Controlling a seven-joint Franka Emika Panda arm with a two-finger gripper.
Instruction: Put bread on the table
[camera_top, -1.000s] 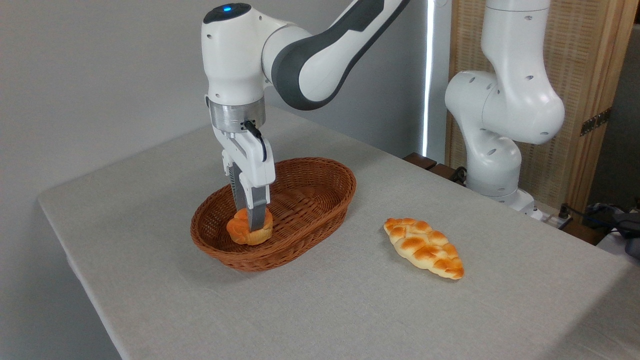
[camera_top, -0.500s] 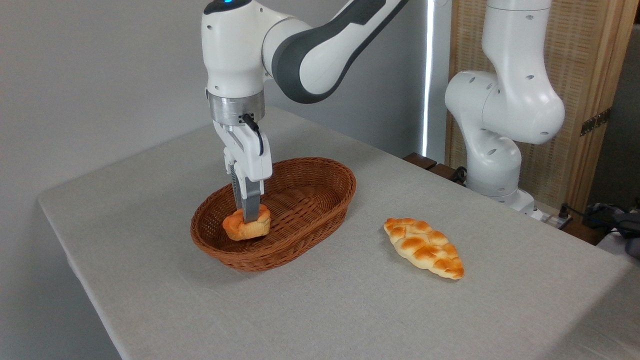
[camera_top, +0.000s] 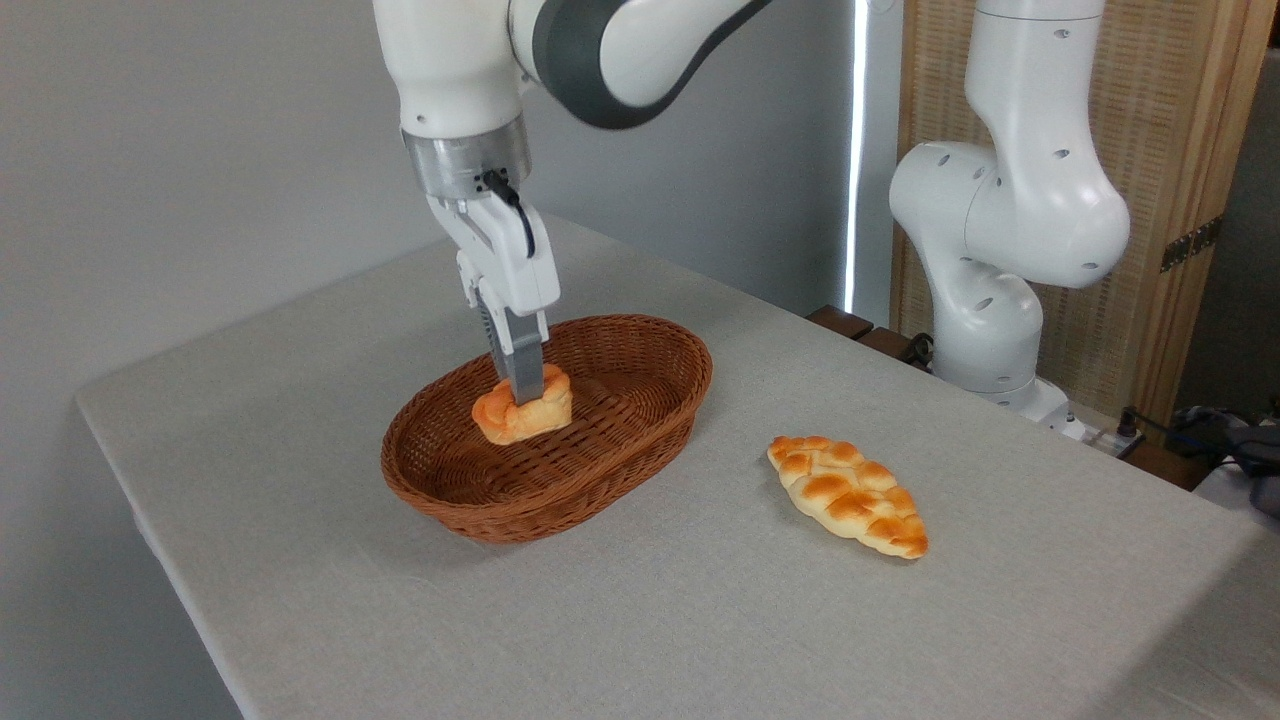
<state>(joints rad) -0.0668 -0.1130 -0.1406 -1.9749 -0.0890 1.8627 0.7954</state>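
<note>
1. Camera view: the table (camera_top: 640, 620) carries a wicker basket (camera_top: 600, 470) near its middle.
2. Right of the basket, apart from it, lies a braided loaf (camera_top: 848, 495).
3. Above the basket's inside, the gripper (camera_top: 524, 393) pinches the bread (camera_top: 522, 410), lifted clear.

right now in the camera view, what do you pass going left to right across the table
basket → bread held in the gripper over it → braided loaf on the table → robot base
</note>
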